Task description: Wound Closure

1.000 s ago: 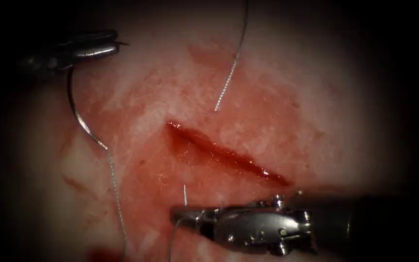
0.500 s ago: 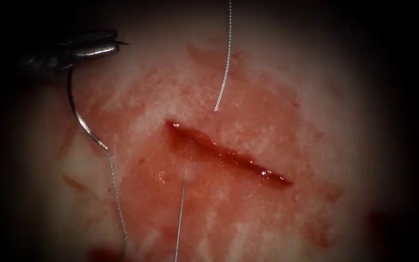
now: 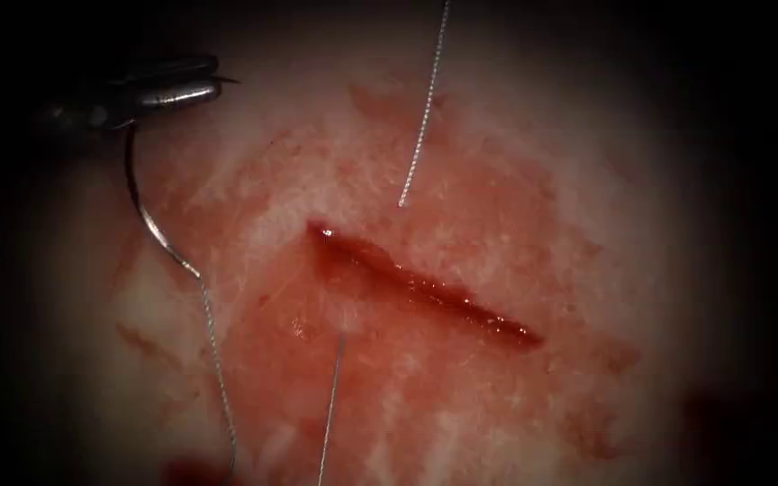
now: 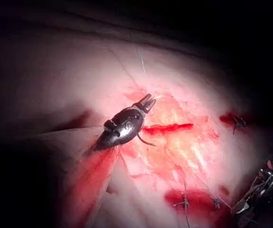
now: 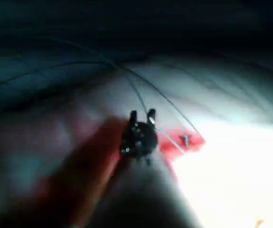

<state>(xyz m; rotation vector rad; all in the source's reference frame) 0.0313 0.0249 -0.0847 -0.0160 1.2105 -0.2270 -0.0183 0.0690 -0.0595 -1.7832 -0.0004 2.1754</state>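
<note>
While the left tool pinches one curved steel needle near its tip end, well left of the cut, the needle hangs clear of the tissue. Thread trails from its tail; two strands enter beside the slit. In the left wrist view, one dark tool grips the needle. In the right wrist view, the right tool stands spread, holding nothing.
</note>
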